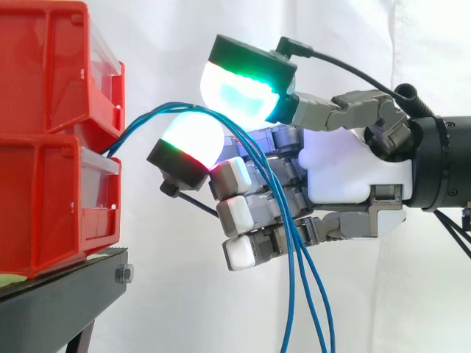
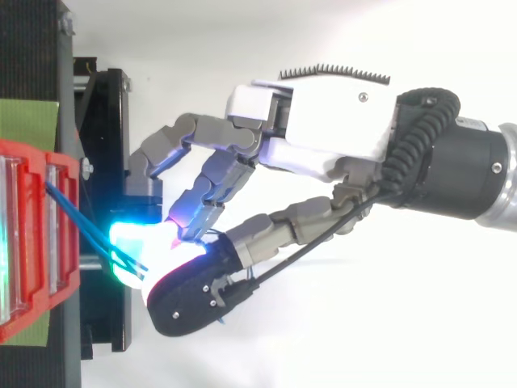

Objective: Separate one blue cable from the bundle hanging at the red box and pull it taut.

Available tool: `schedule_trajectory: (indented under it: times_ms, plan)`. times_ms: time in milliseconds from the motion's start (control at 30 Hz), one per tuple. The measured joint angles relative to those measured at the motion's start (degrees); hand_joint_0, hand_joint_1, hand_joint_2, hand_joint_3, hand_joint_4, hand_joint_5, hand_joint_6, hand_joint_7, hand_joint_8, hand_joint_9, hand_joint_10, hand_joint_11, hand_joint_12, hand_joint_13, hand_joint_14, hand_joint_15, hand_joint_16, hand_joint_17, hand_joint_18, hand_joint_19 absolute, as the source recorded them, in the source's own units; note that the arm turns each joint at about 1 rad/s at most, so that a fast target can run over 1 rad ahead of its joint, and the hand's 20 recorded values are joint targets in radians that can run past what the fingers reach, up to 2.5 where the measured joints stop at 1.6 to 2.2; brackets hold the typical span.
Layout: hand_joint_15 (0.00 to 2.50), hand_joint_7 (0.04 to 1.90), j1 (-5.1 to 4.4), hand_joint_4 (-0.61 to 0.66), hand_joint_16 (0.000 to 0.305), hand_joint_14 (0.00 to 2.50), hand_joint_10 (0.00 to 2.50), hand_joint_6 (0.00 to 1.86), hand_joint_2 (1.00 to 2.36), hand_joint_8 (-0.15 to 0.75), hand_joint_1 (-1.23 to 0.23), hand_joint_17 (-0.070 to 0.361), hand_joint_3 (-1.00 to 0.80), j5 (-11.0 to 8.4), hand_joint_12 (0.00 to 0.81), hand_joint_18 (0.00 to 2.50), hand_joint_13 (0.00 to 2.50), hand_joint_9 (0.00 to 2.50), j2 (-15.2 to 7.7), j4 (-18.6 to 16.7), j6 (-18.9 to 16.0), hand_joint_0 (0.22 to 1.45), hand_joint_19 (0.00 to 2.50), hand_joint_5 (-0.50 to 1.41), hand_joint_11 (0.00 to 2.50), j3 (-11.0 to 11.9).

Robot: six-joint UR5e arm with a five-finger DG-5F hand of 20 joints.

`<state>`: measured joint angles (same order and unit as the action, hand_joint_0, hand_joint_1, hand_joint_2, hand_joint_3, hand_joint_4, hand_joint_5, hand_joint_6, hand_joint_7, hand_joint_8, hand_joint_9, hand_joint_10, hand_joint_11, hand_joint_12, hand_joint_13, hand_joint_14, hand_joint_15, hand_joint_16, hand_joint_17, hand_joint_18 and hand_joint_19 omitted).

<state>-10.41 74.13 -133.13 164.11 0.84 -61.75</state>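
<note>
A bundle of thin blue cables (image 1: 294, 279) leaves the gap between the two stacked red bins (image 1: 44, 206), arches up to the right and hangs down in front of my hand (image 1: 346, 173). The arch runs between two glowing fingertips (image 1: 239, 92): a green-white one above and a white-red one below, which the cables lie on. These two pinch the bundle, and the other fingers are curled behind the hanging strands. From above, the cables (image 2: 81, 222) run slack from the red bin (image 2: 32, 242) to the glowing pads of the hand (image 2: 323, 129).
The bins stand on a black stand (image 1: 59, 294) at the left, with a green mat (image 2: 28, 121) beside them in the top view. A white curtain (image 1: 412, 44) hangs behind. The arm comes in from the right.
</note>
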Motion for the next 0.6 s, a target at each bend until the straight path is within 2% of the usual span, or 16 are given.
schedule_trajectory:
  times_ms: [167,333,467,600]
  plan:
    - [0.69,0.91,-0.03,0.14,0.045,0.02,0.01,0.93,1.00,0.400,-0.67,0.100,-0.50,-0.03,0.391,0.87,1.12,1.14,0.0,0.4,-0.1,0.53,0.63,-0.17,0.94,0.0]
    - [0.69,0.93,-0.05,0.15,0.045,0.02,0.02,0.92,1.00,0.404,-0.73,0.100,-0.50,-0.02,0.394,0.87,1.12,1.14,0.0,0.8,-0.2,0.54,0.62,-0.17,0.96,0.0]
    - [0.70,0.94,-0.04,0.13,0.042,0.02,0.02,0.92,1.00,0.366,-0.86,0.096,-0.50,-0.20,0.370,0.85,1.09,1.09,0.0,0.8,-0.2,0.65,0.63,-0.18,0.98,0.0]
    - [0.70,0.95,-0.04,0.08,0.042,0.02,0.01,0.94,1.00,0.351,-0.89,0.094,-0.47,-0.48,0.357,0.85,1.07,1.06,0.0,0.9,-0.2,0.77,0.61,-0.20,1.01,0.0]
